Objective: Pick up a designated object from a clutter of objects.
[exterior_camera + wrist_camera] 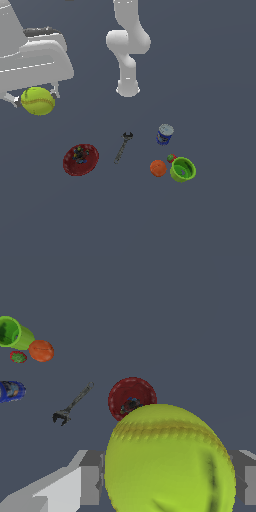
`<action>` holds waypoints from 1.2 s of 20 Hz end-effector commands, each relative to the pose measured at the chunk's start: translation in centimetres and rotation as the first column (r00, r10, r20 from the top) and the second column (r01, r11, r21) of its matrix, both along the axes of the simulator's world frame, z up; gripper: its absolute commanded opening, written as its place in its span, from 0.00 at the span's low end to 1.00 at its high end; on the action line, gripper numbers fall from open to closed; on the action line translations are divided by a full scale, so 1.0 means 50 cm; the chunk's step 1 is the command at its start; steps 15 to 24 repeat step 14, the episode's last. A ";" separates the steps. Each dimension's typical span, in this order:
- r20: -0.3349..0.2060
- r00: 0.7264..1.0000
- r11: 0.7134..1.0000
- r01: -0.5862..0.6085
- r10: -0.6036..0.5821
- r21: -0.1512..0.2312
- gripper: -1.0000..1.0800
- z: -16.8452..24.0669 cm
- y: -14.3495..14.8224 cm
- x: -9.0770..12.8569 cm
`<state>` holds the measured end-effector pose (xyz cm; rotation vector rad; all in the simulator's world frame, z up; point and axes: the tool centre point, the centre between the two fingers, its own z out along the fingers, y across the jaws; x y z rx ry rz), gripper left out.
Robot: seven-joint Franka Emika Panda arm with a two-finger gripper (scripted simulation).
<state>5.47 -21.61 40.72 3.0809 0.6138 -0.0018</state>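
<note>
The hand (36, 98) pinches the ball (38, 101), lifted above the desk (210, 75). It is yellow-green with curved stitched seams.

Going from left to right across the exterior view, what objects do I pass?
Yellow-green ball in the jaws → dark red plate → dark wrench → orange ball → green bowl.

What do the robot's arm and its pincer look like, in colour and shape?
The arm is glossy white, built from rounded tubular segments with bulging joints above a flared round base. The pincer sits under a blocky white hand with a dark band on top; the wrist view shows flat grey and white fingers. No cables or markings show.
</note>
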 end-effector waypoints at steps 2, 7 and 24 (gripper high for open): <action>0.001 1.000 1.000 0.000 0.000 0.000 0.00 0.026 -0.004 0.011; 0.001 1.000 1.000 -0.001 0.001 0.000 0.00 0.046 -0.008 0.022; 0.001 1.000 1.000 -0.001 0.001 0.000 0.00 0.055 -0.010 0.027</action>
